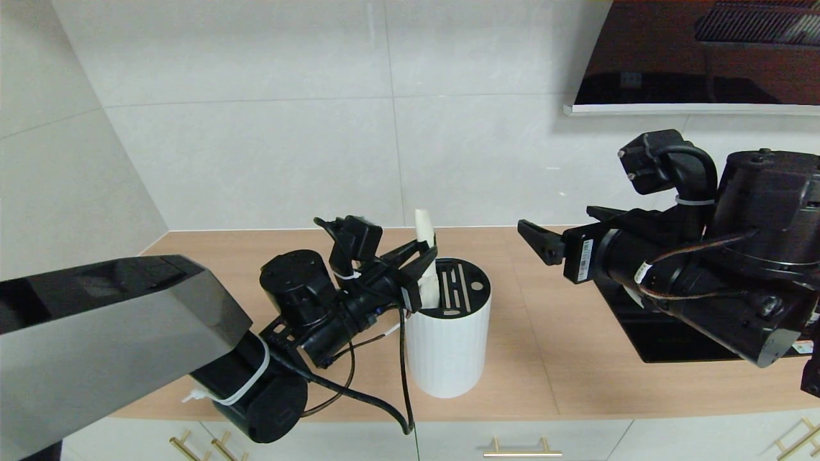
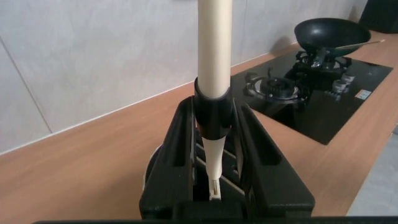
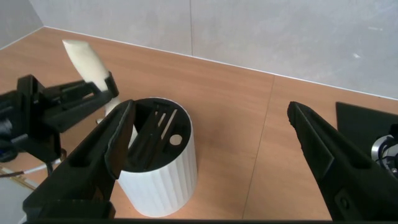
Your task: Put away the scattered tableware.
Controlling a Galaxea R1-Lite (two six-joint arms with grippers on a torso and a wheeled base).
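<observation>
Cream-handled utensil (image 1: pixel 424 229) stands upright in the left tool (image 1: pixel 426 257), whose fingers (image 2: pixel 183 134) clamp its black collar. Its lower end dips into a slot in the dark top of the white ribbed holder (image 1: pixel 448 346), which sits near the front edge of the wooden table (image 1: pixel 544 358). To the holder's right, the right tool (image 1: pixel 567 227) hangs above the table with fingers spread wide, gripping nothing. Farther right lies a black gas hob (image 2: pixel 311 99) carrying a dark frying pan (image 2: pixel 329 34).
</observation>
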